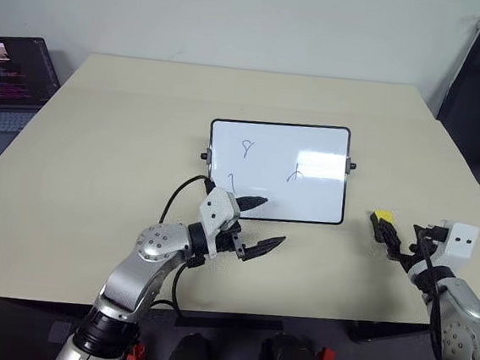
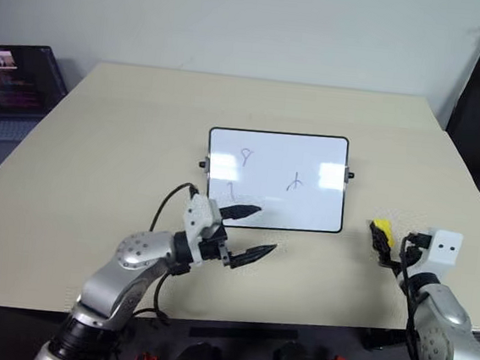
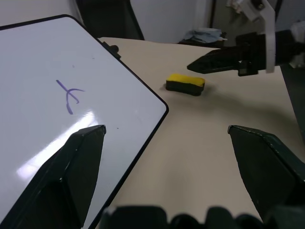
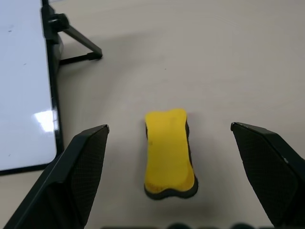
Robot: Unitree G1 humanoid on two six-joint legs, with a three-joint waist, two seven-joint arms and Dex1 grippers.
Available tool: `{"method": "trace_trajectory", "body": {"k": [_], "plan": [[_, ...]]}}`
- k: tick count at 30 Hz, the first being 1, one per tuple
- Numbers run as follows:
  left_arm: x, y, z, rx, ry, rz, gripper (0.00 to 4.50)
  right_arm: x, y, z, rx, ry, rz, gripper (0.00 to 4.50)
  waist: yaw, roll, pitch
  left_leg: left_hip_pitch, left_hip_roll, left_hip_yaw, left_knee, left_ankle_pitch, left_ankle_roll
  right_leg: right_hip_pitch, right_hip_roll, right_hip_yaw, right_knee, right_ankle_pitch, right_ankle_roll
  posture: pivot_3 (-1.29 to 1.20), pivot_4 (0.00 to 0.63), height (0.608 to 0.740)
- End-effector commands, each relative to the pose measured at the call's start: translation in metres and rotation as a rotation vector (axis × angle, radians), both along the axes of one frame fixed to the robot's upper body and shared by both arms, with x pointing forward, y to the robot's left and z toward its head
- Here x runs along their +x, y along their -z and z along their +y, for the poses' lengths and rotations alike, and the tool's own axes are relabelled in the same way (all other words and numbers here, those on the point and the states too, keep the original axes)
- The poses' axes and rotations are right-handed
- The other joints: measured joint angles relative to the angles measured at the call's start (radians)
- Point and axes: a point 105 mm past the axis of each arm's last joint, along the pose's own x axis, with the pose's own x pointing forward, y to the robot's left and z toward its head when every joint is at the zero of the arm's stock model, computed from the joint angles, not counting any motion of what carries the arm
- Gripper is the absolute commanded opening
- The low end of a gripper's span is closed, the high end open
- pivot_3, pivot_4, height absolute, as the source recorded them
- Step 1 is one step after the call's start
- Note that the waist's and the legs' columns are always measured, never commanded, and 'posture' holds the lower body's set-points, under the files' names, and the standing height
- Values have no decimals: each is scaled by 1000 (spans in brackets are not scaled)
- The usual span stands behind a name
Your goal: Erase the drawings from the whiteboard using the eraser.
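Whiteboard (image 1: 276, 171) and eraser (image 4: 169, 151) on beige table (image 1: 96, 175), both claws wide open, empty.

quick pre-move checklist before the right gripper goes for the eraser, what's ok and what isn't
1. Right gripper open: ok, both fingers spread wide.
2. Eraser between the right fingers: ok, lying flat on the table, yellow side up, roughly centred, not yet touched.
3. Eraser clear of the whiteboard: ok, it lies apart from the board's right edge, with bare table between.
4. Left gripper out of the way: ok, open, over the board's near left corner, well away from the eraser.
5. Drawings still to erase: not ok, three marks remain on the board.
6. Board steady enough for wiping: cannot tell.
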Motion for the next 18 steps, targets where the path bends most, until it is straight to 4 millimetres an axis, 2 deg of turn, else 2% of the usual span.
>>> {"method": "trace_trajectory", "body": {"k": [1, 6, 18], "plan": [[-4, -4, -9, 6, 82, -25, 4500, 4, -6, -9, 6, 13, -6, 4489, 1, 0, 0, 0, 0, 0, 0, 0, 0, 0, 0, 0, 0, 0, 0, 0, 150, 740], [-13, 7, -16, 49, 171, 20, 4500, 19, -4, -6, 25, 0, 14, 4489, -3, 0, 0, 0, 0, 0, 0, 0, 0, 0, 0, 0, 0, 0, 0, 0, 150, 740], [-8, 7, -12, 90, 153, -10, 4500, 32, 3, -1, 59, -18, 51, 4489, -3, 1, 0, 0, 0, -1, 0, 0, 0, 0, 0, 0, 1, 0, 0, 0, 150, 740]]}}
